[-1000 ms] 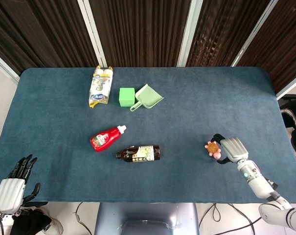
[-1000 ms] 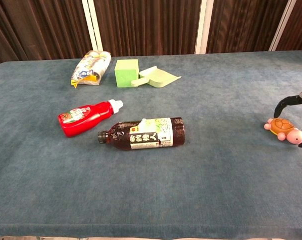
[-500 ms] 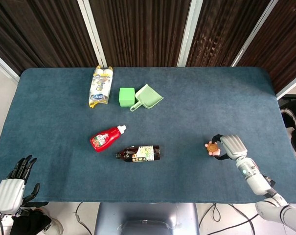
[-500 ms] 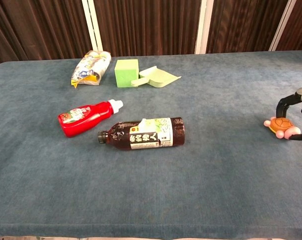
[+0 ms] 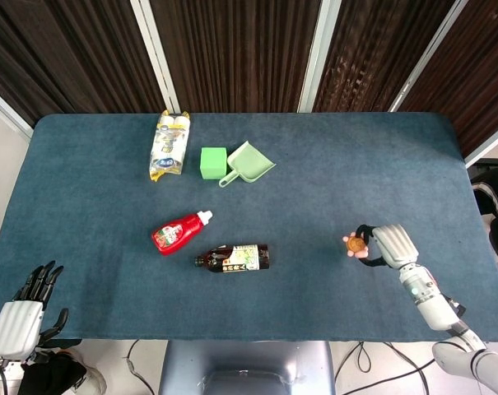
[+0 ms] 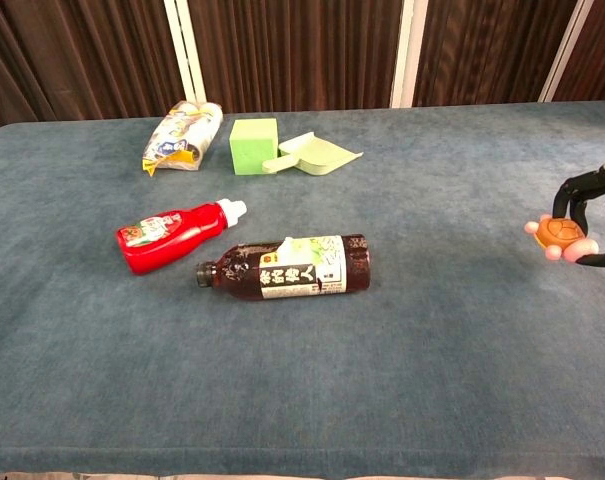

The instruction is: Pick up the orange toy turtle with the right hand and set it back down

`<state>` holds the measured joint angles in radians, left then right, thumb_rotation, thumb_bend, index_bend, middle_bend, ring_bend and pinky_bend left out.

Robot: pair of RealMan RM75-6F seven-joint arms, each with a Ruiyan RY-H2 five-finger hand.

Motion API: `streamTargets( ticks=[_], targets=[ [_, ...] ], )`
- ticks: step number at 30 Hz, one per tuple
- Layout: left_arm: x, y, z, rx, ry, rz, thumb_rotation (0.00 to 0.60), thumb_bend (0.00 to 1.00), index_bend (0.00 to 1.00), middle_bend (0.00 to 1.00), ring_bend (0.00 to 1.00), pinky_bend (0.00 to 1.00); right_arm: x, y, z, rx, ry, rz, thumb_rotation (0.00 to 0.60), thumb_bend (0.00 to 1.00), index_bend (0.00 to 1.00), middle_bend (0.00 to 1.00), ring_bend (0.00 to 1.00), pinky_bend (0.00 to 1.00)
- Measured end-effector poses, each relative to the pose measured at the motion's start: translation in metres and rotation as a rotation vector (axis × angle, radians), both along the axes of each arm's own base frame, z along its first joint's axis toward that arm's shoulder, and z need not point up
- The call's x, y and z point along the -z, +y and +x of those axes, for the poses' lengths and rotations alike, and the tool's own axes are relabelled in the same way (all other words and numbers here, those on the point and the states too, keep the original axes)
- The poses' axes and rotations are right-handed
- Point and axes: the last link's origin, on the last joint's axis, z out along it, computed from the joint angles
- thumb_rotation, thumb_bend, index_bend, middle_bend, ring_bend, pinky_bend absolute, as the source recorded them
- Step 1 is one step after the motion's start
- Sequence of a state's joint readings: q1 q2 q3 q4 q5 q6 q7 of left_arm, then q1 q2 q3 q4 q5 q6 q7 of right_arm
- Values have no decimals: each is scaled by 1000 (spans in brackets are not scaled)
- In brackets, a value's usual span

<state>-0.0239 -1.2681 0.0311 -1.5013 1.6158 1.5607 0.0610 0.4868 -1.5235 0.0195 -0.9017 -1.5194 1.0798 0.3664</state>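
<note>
A rectangular table [image 5: 331,181] covered in dark teal, carpet-like fabric is shown, its corners rounded. Behind its far edge, dark brown slatted panels [image 5: 232,49] divided by pale vertical strips are seen. At the right side of the table, toward the near edge, the orange toy turtle [image 5: 356,244] is held in the right hand [image 5: 387,247]; dark fingers [image 6: 582,185] are curled over and under it, and in the chest view the turtle appears raised clear of the fabric. The left hand [image 5: 22,317] is held over the near left corner of the table, fingers apart and extended, with nothing in it. Near the centre of the table, a dark brown bottle [image 5: 232,257] with a pale label is laid on its side, cap to the left. Just beyond it to the left, a red squeeze bottle [image 5: 179,231] with a white cap is laid on its side, cap pointing right and away. Toward the far left, a yellow-and-white packet [image 5: 169,145] is laid lengthwise. To its right, a green cube [image 5: 213,161] is set, and a pale green scoop [image 5: 248,163] is placed beside it, its handle very close to or touching the cube. At the right margin of the head view, beyond the table edge, dark equipment [image 5: 491,206] is partly visible.
</note>
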Motion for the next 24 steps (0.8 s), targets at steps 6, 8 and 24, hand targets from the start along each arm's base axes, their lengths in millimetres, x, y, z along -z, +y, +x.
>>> streamTargets(
  ticks=[6, 8, 24],
  targets=[
    [0, 0, 0, -2, 1, -2, 600, 399, 19, 20, 38, 324, -2, -1, -1, -11, -12, -8, 600, 887, 660, 613, 963, 941],
    [0, 0, 0, -2, 0, -2, 600, 399, 19, 20, 38, 324, -4, -2, -2, -11, -30, -5, 600, 659, 498, 518, 942, 921],
    [1, 1, 0, -2, 3, -6, 600, 399, 19, 20, 39, 324, -21, 1, -10, -21, -16, 27, 600, 24, 0, 258, 882, 857]
  ],
)
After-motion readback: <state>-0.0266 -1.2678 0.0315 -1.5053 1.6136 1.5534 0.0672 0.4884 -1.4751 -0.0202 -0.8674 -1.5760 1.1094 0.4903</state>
